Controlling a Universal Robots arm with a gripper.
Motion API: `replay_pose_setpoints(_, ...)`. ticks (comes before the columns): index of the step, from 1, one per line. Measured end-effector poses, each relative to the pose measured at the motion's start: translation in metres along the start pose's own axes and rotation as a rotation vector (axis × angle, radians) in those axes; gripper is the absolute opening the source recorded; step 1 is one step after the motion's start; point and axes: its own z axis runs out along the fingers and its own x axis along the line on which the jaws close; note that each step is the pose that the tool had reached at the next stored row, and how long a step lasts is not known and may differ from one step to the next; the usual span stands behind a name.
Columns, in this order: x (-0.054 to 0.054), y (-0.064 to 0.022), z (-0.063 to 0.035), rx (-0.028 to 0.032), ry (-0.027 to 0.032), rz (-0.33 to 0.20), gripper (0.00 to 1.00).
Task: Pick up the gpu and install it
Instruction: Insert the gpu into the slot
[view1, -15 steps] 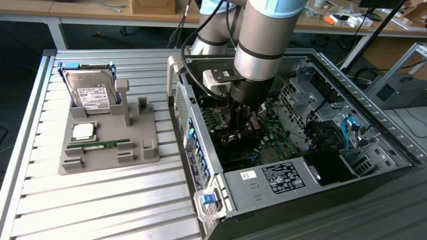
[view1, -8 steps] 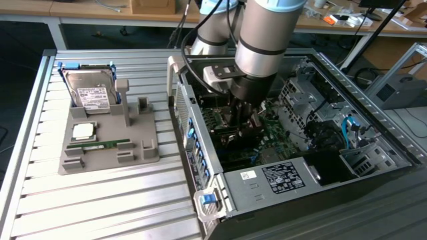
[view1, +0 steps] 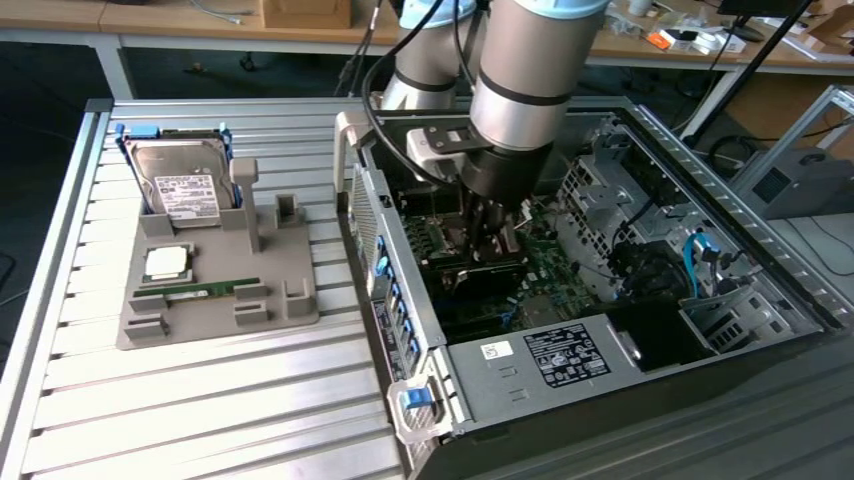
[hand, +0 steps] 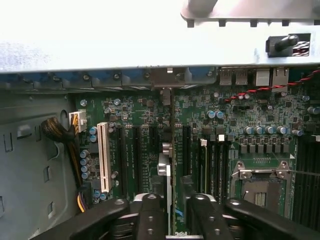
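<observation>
Wrist view looks down on the green motherboard (hand: 140, 115), where the pincer (hand: 170, 210) has the gpu (hand: 169, 170) edge-on between its open dark fingers (hand: 150, 212), the card upright over the expansion slots beside the white slot (hand: 103, 157). Exterior view places the pincer (view1: 491, 235) inside the open computer case (view1: 747, 250); the card below it seems seated, though shadow hides the contact. A grey tray (view1: 220, 290) sits on the worktop (view1: 200, 400).

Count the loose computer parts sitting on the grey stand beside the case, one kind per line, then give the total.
Hard drive: 1
CPU: 1
Memory stick: 1
Total: 3
</observation>
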Motion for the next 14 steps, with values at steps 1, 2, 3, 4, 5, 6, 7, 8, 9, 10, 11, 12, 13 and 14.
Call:
replay_pose_setpoints(1,0.0,0.0,-0.0001,-0.0001,0.0001,0.0,0.21)
replay_pose_setpoints(2,-0.001,-0.0001,0.0,0.0,-0.0001,-0.001,0.15)
replay_pose_setpoints(3,-0.001,-0.0007,0.0,-0.0002,-0.0002,-0.002,0.11)
replay_pose_setpoints(4,-0.001,-0.0023,0.0005,-0.0018,-0.0003,-0.003,0.11)
replay_pose_setpoints(5,-0.001,-0.0043,0.0008,-0.0038,-0.0001,-0.003,0.11)
replay_pose_setpoints(6,-0.001,-0.0071,0.0014,-0.0073,0.0,-0.004,0.11)
replay_pose_setpoints(7,-0.001,-0.0097,0.0019,-0.0099,0.0,-0.004,0.11)
replay_pose_setpoints(8,-0.001,-0.0138,0.0025,-0.013,-0.0002,-0.005,0.11)
replay_pose_setpoints(9,-0.001,-0.0164,0.0028,-0.015,-0.0001,-0.006,0.11)
replay_pose_setpoints(10,-0.001,-0.0193,0.0031,-0.0173,0.0,-0.007,0.11)
replay_pose_setpoints(11,-0.001,-0.0211,0.0033,-0.0185,-0.0001,-0.007,0.11)
replay_pose_setpoints(12,-0.001,-0.0232,0.0035,-0.0198,-0.0001,-0.008,0.11)
replay_pose_setpoints(13,-0.001,-0.0264,0.0038,-0.0216,0.0,-0.009,0.11)
replay_pose_setpoints(14,-0.002,-0.0298,0.0042,-0.0235,-0.0001,-0.009,0.11)
